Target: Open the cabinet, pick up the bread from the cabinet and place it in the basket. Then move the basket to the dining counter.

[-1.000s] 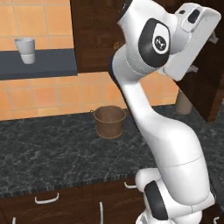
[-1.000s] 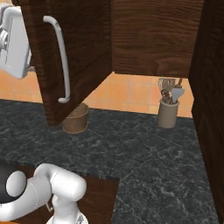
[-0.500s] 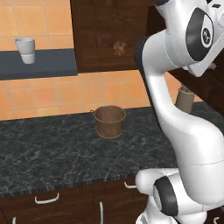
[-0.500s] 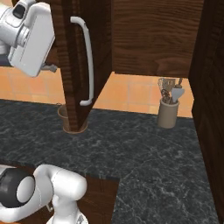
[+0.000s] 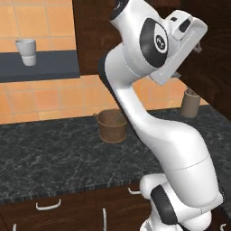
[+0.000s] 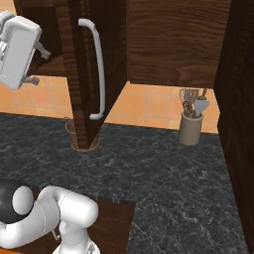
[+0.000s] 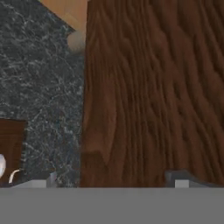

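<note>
Door of the cabinet (image 6: 74, 74) swings wider over the last second: from partly open to nearly edge-on in the right base view, so the opening is now exposed. The tool (image 6: 38, 65) has moved with it and sits on the inner side of the door, close to the wood. The hand view looks straight onto wood grain, with black bench (image 7: 39, 87) off to one side. The tool is released: its tips are spread wide with nothing between them, and it isn't on the handle (image 6: 97, 69), which is on the door face turned away from it. Read: the tool has been pushing the door from the inside, and the open-cabinet step looks essentially done. The bread is hidden behind the arm in the left base view, so its spot can't be confirmed now; half a second ago a small tan lump showed on the cabinet shelf, so it is likely still there, behind the tool and further into the opening. The basket (image 5: 112, 125) stands upright on the bench well below the tool, under the door's lower edge. The utensil holder (image 6: 191, 126) is further along, past the door. Next move, judged: pull back from the door and swing into the opening for the bread. Risk: the tool clips the door edge on the way in.
</note>
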